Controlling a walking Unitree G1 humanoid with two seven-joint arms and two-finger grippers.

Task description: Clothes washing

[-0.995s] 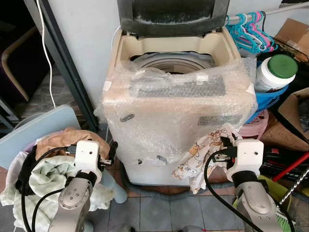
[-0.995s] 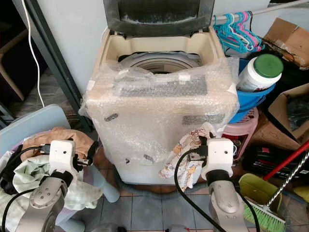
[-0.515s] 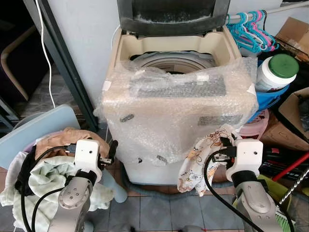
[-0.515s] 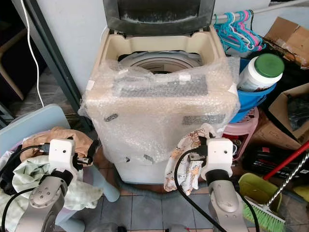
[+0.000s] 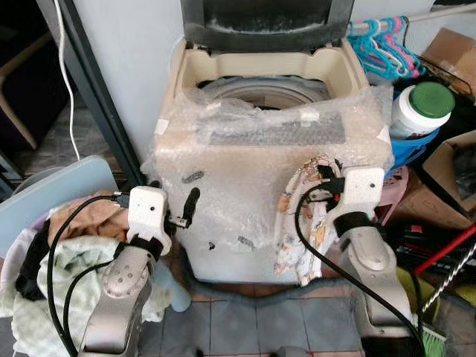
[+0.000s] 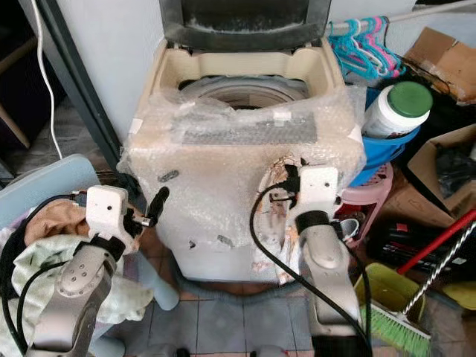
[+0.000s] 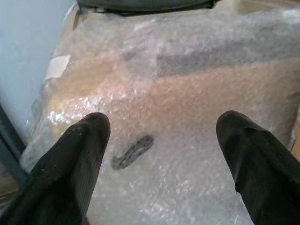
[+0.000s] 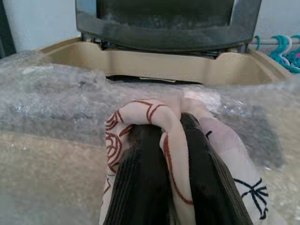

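R gripper [image 5: 325,178] clenched on patterned cloth [image 5: 297,230], now raised vs 1 s ago, at 4 o'clock of washer tub [image 5: 264,91], cloth hanging down washer front. Means lift-to-load underway. L gripper [image 5: 190,204] released, empty, also higher.

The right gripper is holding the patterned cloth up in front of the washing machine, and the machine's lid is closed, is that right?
Not quite. The right gripper does hold the patterned cloth in front of the washing machine, but the lid is open, standing upright behind the drum opening. The left eye view shows this.
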